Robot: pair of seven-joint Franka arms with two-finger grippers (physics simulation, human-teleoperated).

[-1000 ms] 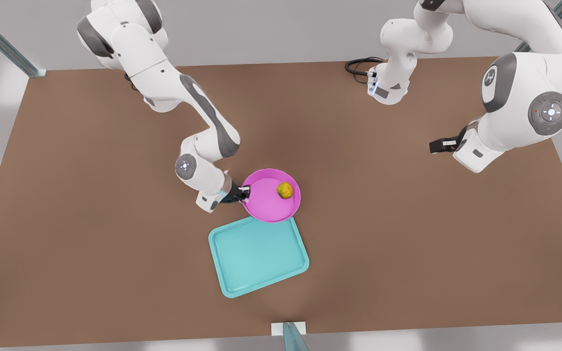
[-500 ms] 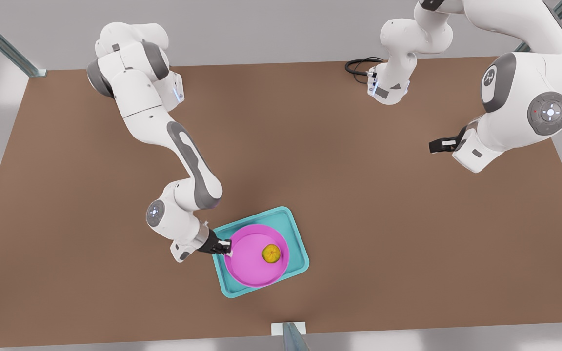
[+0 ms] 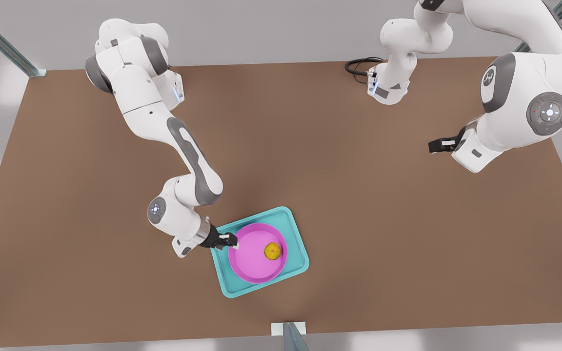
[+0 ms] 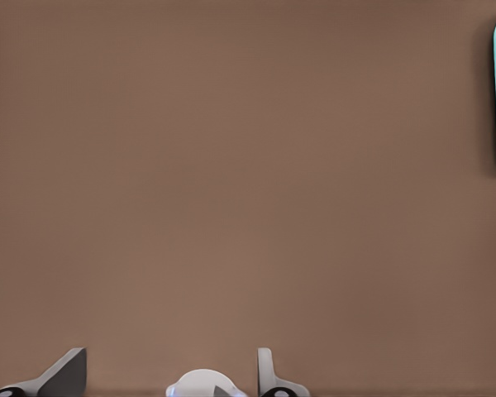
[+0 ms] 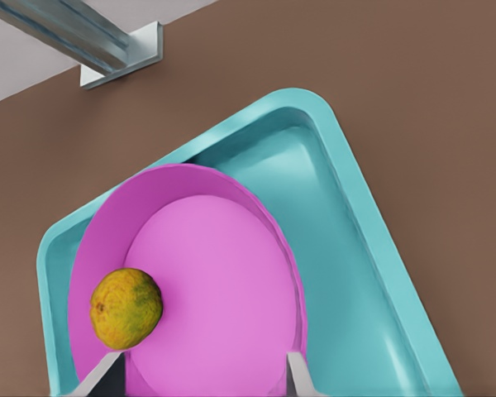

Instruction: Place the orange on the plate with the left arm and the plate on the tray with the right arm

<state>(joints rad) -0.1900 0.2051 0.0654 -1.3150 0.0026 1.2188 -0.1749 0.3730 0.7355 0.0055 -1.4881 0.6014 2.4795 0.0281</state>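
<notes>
Now bumpy orange [image 3: 272,251] sits in round plate [image 3: 247,265] on tray [image 3: 296,258].

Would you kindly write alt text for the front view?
A pink plate carrying an orange sits in a turquoise tray on a brown table, the right tool at its rim. The left tool waits far away.

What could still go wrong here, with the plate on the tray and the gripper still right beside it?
1. The right gripper sits open at the plate rim; a careless retreat could snag and drag the plate across the tray.
2. The orange lies loose and off-centre on the plate, so a jolt might roll it off.
The left gripper waits, open, far away over the table.
</notes>
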